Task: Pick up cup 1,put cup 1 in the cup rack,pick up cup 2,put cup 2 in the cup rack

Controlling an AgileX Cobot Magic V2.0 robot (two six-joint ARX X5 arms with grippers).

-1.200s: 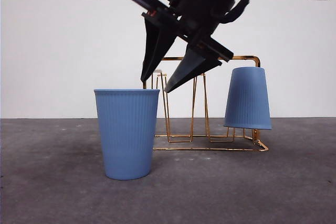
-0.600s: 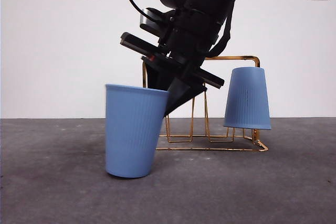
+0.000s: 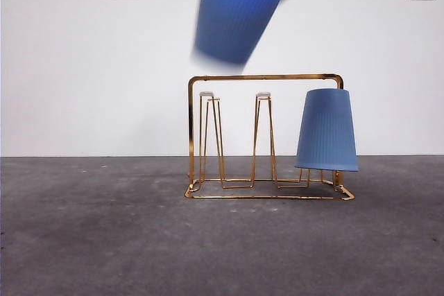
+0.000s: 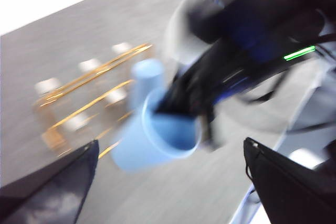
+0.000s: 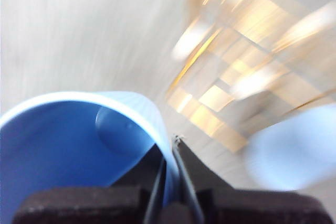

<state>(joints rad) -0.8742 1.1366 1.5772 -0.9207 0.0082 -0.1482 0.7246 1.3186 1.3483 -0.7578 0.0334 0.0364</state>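
Your right gripper [image 5: 170,150] jaws pinch wall of lifted cup [image 3: 239,8], one jaw inside rim, one outside. Cup hangs in air above cup rack [image 3: 263,77], over free pegs [image 3: 208,95], tilted, base lower, mouth toward top right. Other cup [image 3: 327,129] already sits upside down on rack's far-right peg. Left gripper [image 4: 168,182] jaws spread wide, empty, watching from aside. Your next move likely needs cup flipped mouth-down and lined up over free peg; right arm nearer.

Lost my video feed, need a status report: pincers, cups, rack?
Right pincer shut on lifted cup's rim, high above the cup rack. Left pincer open, waiting. Other cup upside down on rack's end peg. Five pegs free.
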